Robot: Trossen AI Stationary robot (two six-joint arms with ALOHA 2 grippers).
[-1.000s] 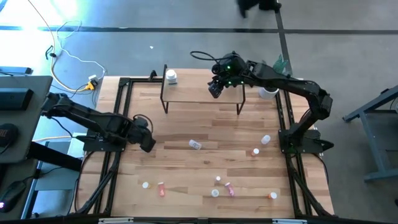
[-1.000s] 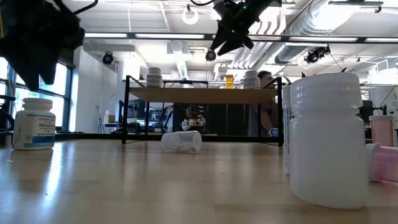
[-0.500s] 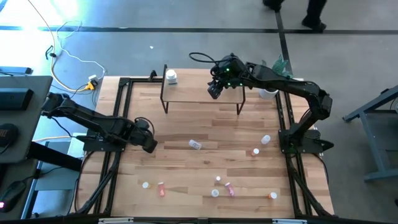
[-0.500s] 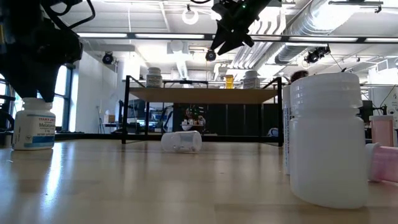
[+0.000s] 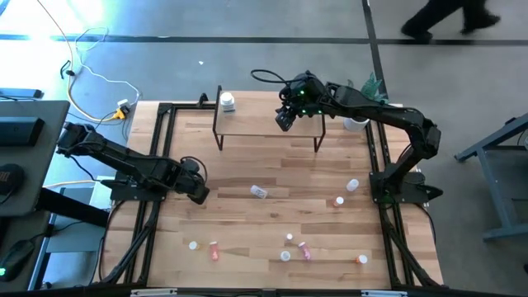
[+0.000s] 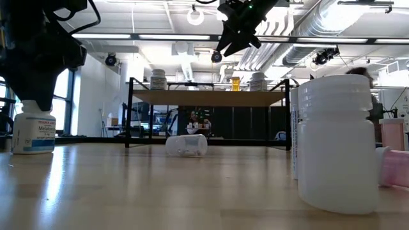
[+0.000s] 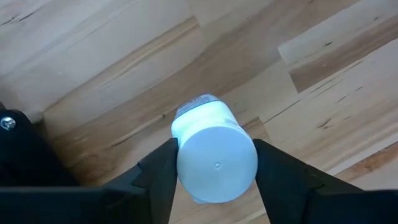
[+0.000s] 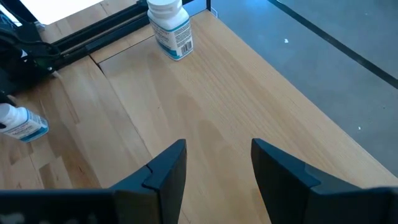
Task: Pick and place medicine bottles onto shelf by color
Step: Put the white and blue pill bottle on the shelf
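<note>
A white medicine bottle [image 7: 214, 158] with a white cap stands upright at the table's left. My left gripper [image 5: 198, 191] is down over it and shut on it; the low view shows the bottle's labelled body [image 6: 33, 133] below the dark gripper. My right gripper [image 5: 285, 122] hangs open above the shelf [image 5: 268, 125] with nothing between its fingers [image 8: 217, 155]. One white bottle [image 5: 227, 102] stands on the shelf's left end. Several small white, pink and orange bottles lie loose on the table's near half, among them a white one on its side [image 5: 259, 191]. My left gripper pinches the bottle's white cap between its two fingers, one finger on each side of the cap's rim [image 7: 184, 163]. The fingers come from above, pointing down. The bottle stays upright with its base [image 6: 32, 149] on the table.
A white plant pot [image 5: 356, 124] stands right of the shelf. A large white bottle [image 6: 335, 147] stands and a pink one [image 6: 393, 163] lies close to the low camera at the table's near edge. Black frame rails [image 5: 157, 148] run along the table's sides.
My left gripper has come down over the white bottle at the table's left; in the low view its dark body now covers the cap that showed free a second ago. The bottle has stayed in place.
</note>
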